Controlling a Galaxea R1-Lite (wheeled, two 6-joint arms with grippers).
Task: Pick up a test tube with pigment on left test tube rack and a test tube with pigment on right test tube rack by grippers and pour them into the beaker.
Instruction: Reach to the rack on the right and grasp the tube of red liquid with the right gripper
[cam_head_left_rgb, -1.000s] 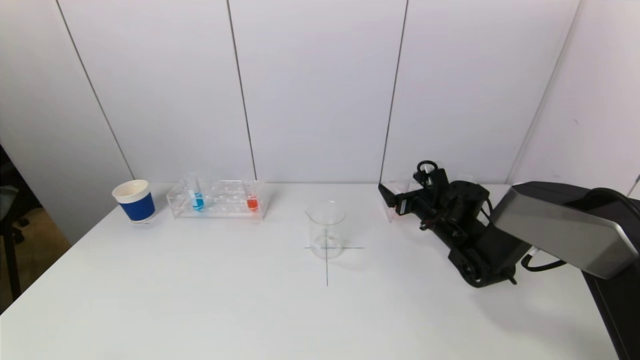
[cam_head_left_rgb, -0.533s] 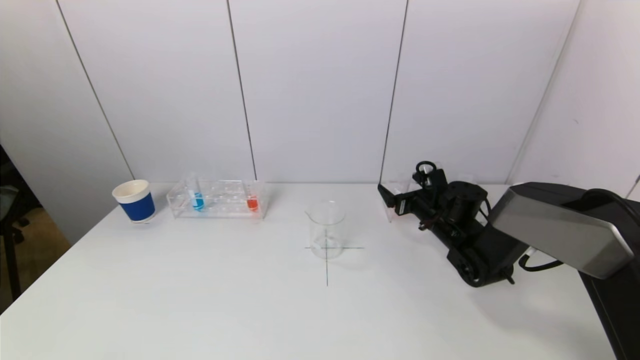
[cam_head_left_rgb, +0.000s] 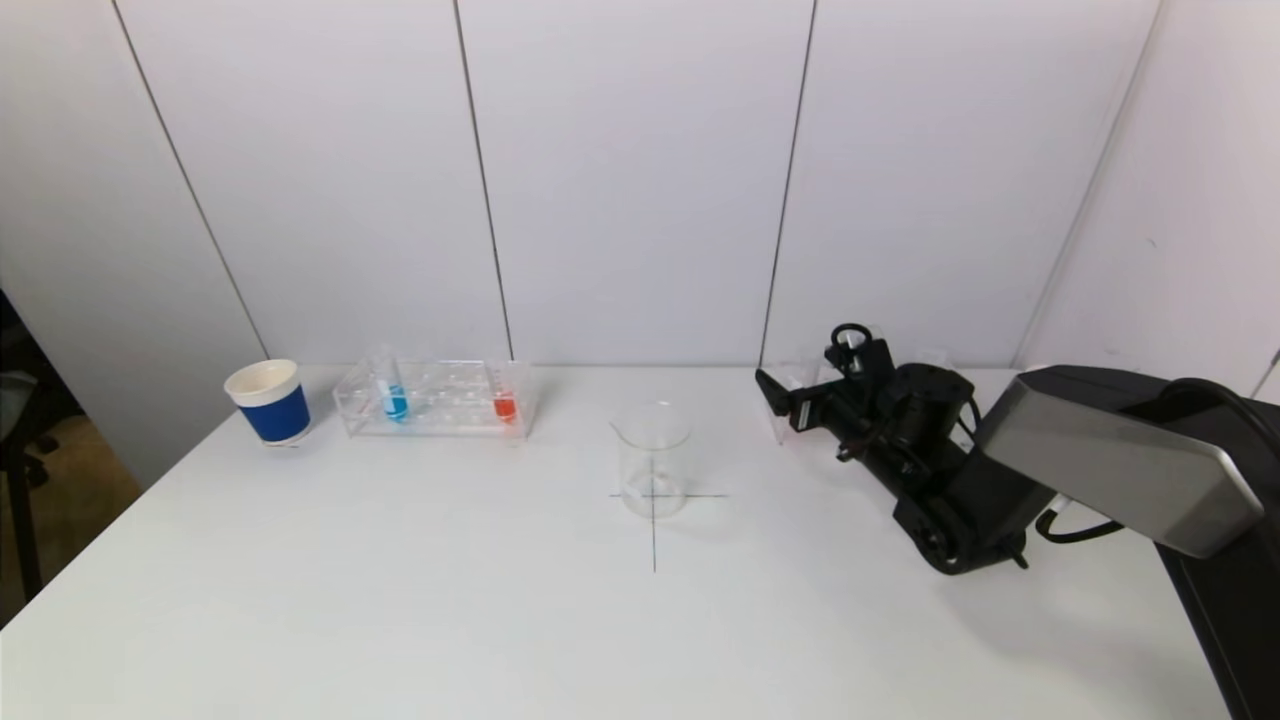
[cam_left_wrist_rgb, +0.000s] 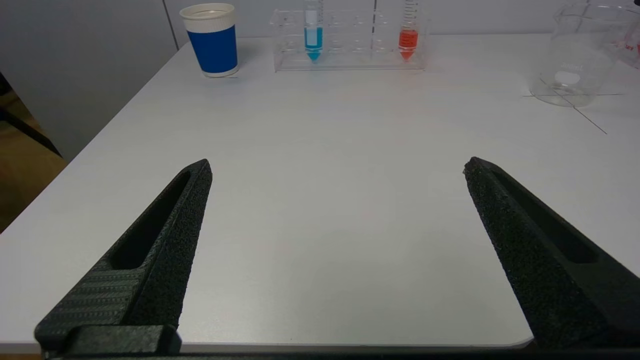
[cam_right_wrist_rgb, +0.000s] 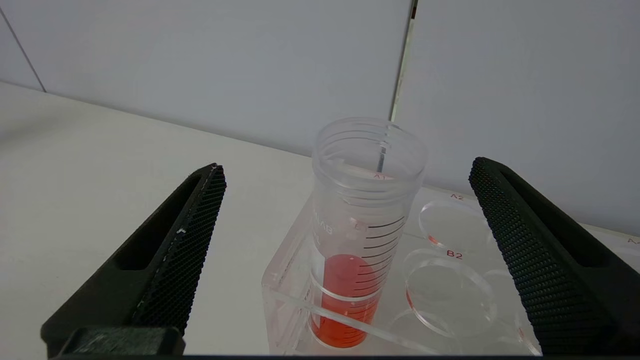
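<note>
Right gripper (cam_right_wrist_rgb: 345, 170): jaws spread wide, nothing held. It is stationed at the near end of the right rack (cam_right_wrist_rgb: 450, 280), far right of the table (cam_head_left_rgb: 400, 600), with the red tube (cam_right_wrist_rgb: 362, 225) framed between the fingers but untouched. Over the last second the arm has stayed practically still in the head view; the jaws have not narrowed. Judgement: the approach is nearly finished and closing on the tube is the next step; nothing is lifted or poured yet.

Red tube: upright in the corner hole of the right rack, open-topped, red pigment in its lower part. Black graduation lines are printed on its wall; pale lettering beside them ends in "LAB", the rest unreadable.

Right rack: clear acrylic, holes marked in red "A1", "A2", "B2"; the neighbouring holes are seen empty.

Beaker (cam_head_left_rgb: 653, 458): clear, seemingly empty, standing on a pencilled cross at mid-table, between the two racks. A faint white mark on its wall cannot be read.

Left rack (cam_head_left_rgb: 437, 398): far left, unchanged, holding a blue tube (cam_head_left_rgb: 395, 400) and a second red tube (cam_head_left_rgb: 505, 404), both upright.

Cup (cam_head_left_rgb: 268, 401): blue with white rim, just beside the left rack.

Left gripper (cam_left_wrist_rgb: 337, 167): jaws fully apart, empty, parked well above the near table edge, well away from the left rack.
</note>
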